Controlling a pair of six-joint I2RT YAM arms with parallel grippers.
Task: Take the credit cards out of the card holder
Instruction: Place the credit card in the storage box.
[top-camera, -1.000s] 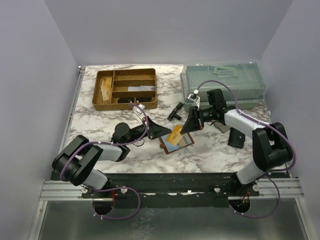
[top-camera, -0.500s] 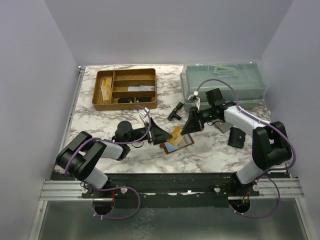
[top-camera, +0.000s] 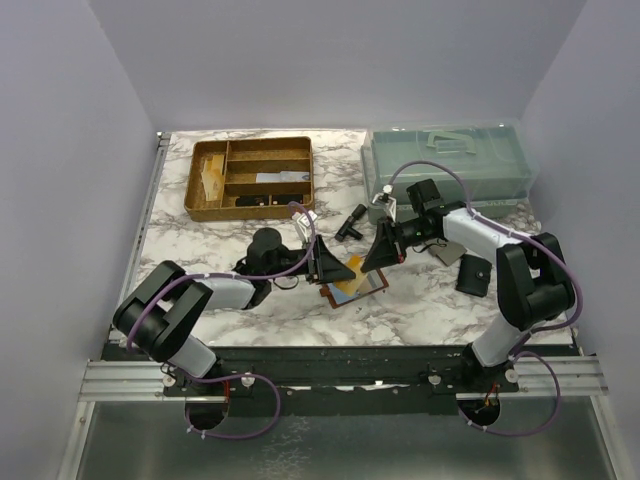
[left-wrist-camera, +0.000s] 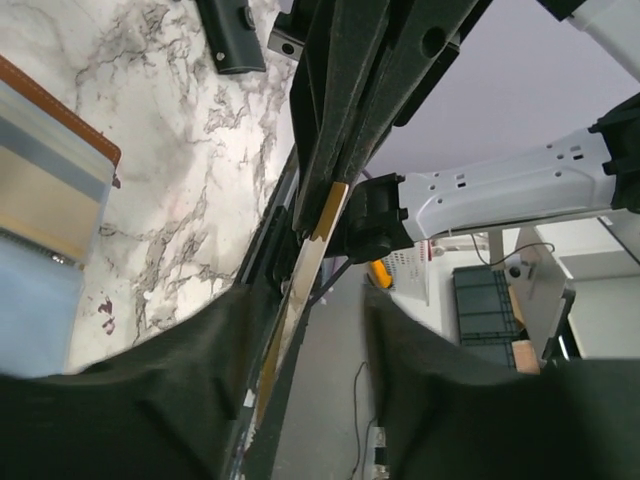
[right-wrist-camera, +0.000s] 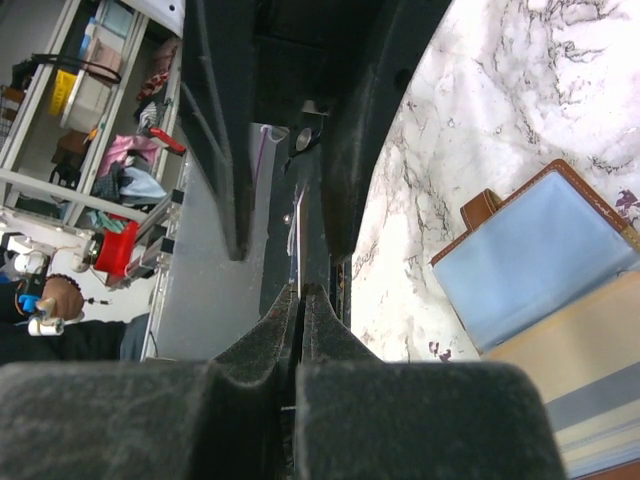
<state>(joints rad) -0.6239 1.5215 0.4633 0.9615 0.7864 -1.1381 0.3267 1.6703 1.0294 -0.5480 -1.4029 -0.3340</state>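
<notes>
Handover in mid-air. Right gripper (right-wrist-camera: 301, 300) pinched tight on tan credit card (left-wrist-camera: 322, 225), edge-on. Left gripper (left-wrist-camera: 312, 295) jaws apart, straddling same card, not gripping. Card holder (left-wrist-camera: 70, 115) flat on table, below both jaws, light blue card (right-wrist-camera: 540, 255) in pocket. Risk: right lets go early or left closes skewed, and card twists and drops.

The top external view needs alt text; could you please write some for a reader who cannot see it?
Two robot arms' tools face each other over an open reddish-brown card holder on a marble table: the right tool pinches a tan card, the left tool is open beside it. A gold-brown tray and a pale green box sit behind.
</notes>
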